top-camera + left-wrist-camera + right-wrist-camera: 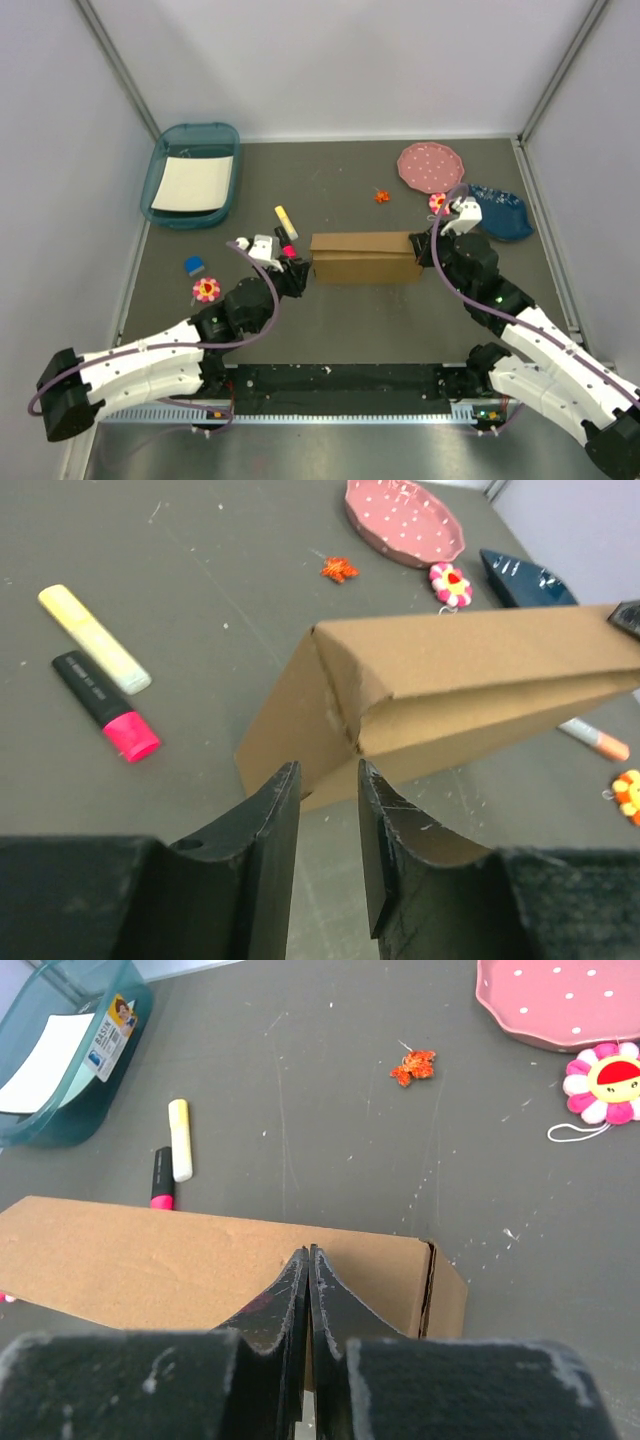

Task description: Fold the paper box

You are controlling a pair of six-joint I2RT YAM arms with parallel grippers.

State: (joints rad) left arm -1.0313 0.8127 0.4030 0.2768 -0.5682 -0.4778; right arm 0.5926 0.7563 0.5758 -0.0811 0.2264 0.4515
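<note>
The paper box is brown cardboard, folded into a closed oblong shape in the middle of the table. In the left wrist view the paper box has its lid slightly lifted along the near edge. My left gripper is at the box's left end; it is open by a narrow gap, empty, just short of the corner. My right gripper is at the box's right end; it is shut, with its tips over the top panel of the box.
A teal tray with white paper stands at the back left. A pink plate and a dark blue dish are at the back right. A yellow highlighter, a black-pink marker, flower toys and an orange trinket lie around.
</note>
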